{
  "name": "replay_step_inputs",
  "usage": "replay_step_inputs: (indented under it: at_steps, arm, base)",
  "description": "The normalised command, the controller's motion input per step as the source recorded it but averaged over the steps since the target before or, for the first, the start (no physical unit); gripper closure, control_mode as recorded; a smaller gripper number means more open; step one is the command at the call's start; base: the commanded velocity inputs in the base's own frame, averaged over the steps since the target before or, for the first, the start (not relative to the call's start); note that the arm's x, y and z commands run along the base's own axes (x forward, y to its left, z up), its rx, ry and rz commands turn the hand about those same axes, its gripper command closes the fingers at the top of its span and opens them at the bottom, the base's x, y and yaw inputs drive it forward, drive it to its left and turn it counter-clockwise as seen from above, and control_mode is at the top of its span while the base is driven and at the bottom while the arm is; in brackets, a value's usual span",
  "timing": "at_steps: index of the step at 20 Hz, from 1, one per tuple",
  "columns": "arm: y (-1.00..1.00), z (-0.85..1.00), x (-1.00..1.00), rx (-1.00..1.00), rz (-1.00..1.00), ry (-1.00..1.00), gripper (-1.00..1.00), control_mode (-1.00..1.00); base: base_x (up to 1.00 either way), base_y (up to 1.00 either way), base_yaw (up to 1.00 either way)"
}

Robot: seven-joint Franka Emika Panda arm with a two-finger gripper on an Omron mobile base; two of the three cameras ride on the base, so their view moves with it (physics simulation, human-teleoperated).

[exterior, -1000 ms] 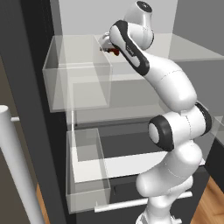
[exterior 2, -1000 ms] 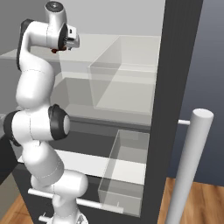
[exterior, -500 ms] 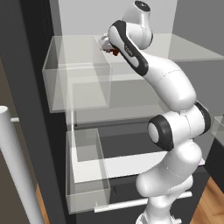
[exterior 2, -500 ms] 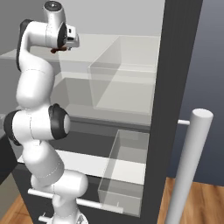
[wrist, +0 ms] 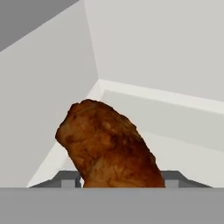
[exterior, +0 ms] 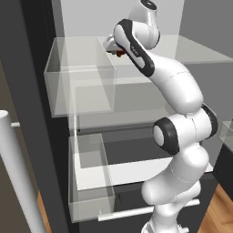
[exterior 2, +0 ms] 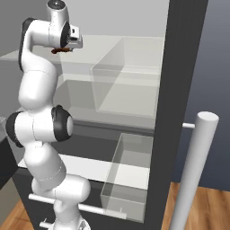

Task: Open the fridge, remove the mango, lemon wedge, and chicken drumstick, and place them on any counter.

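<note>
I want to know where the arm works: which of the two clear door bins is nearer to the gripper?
The upper clear bin: the gripper is at its height, by the chicken drumstick; the lower bin hangs far below.

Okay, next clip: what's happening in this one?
A white robot arm is reaching into the open fridge, up at an upper shelf. Its gripper is right at the chicken drumstick, with a finger tip on either side of the meat in the hand view. The jaws stand a little apart around it, and whether they already pinch it cannot be told. From the base views a small reddish-brown bit shows at the hand. The drumstick is inside the fridge, not yet taken out.
</note>
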Motion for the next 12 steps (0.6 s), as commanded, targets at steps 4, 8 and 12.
replay_step_inputs:
  at_steps: [4, 8, 12]
  arm:
    - [0.0, -0.6, -0.15, 0.0, 0.0, -0.15, 1.0, -1.0]
    - [0.0, -0.53, -0.43, 0.0, -0.01, -0.18, 1.0, -1.0]
    - [-0.02, -0.05, -0.78, 0.0, -0.04, -0.11, 1.0, -1.0]
  base:
    - [0.0, 0.0, 0.0]
    - [0.0, 0.0, 0.0]
    - [0.0, 0.0, 0.0]
